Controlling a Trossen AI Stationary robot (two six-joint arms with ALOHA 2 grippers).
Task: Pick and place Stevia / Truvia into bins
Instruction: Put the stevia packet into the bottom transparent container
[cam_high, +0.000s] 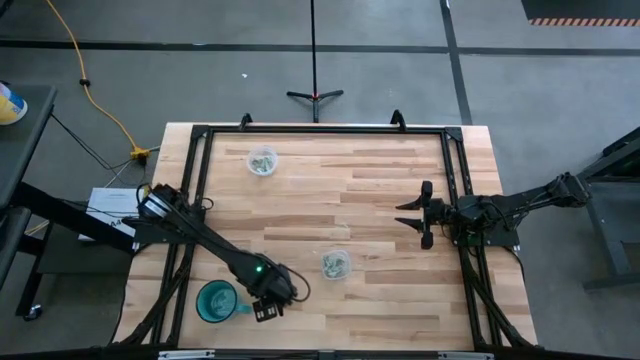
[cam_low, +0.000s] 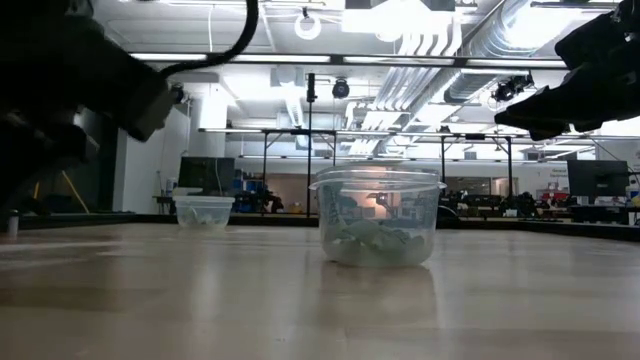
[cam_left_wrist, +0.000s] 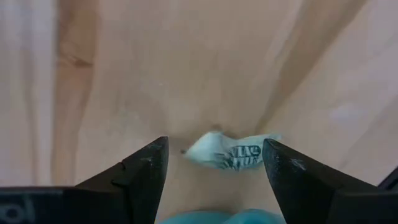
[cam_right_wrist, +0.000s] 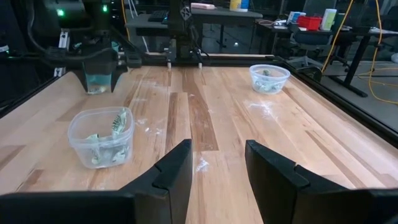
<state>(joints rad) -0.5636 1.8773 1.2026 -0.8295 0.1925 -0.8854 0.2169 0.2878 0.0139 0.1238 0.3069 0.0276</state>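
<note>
A single pale green and white Stevia sachet (cam_left_wrist: 233, 152) lies crumpled on the wood by the table's near edge. My left gripper (cam_left_wrist: 214, 165) points down over it, open, one finger on each side of the sachet. In the high view this gripper (cam_high: 268, 308) is next to the teal cup (cam_high: 216, 300). Two clear cups hold more sachets: one at the table's middle near side (cam_high: 336, 264) (cam_low: 378, 218) (cam_right_wrist: 101, 138), one at the far left (cam_high: 263, 161) (cam_low: 203, 210) (cam_right_wrist: 269, 78). My right gripper (cam_high: 420, 215) (cam_right_wrist: 217, 165) waits open above the table's right side.
The teal handled cup (cam_left_wrist: 217, 218) stands just beside the left gripper's fingers, at the table's near left corner. A black frame (cam_high: 320, 130) runs along the table's edges. Bare wood (cam_high: 380, 190) lies between the two clear cups and the right gripper.
</note>
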